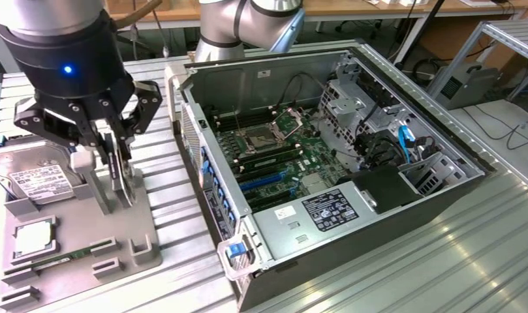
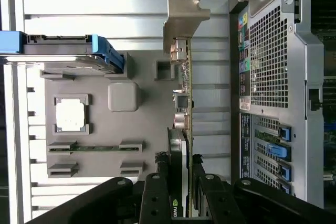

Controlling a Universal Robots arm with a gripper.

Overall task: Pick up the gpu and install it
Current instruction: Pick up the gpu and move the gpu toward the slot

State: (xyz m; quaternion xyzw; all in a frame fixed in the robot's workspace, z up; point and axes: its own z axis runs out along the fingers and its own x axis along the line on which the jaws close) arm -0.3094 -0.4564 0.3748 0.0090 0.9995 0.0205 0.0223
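The gpu (image 1: 122,179) stands on edge over the grey parts tray (image 1: 141,222), at the exterior view's left of the open computer case (image 1: 333,163). My gripper (image 1: 109,153) comes down from above and is opening around it, one finger on each face. In the wrist view the gpu (image 2: 186,103) shows edge-on, with its silver bracket (image 2: 184,19) at the far end and its black shroud between the fingers (image 2: 157,192) of the gripper (image 2: 178,162). I cannot tell whether the card still rests in its tray slot.
On the tray lie a hard drive (image 1: 37,179), a processor (image 1: 33,238) and a green memory stick (image 1: 63,257). The case lies with its side open, its motherboard (image 1: 273,150) and blue slots (image 1: 264,179) exposed. Its rear panel (image 2: 268,77) stands close beside the card.
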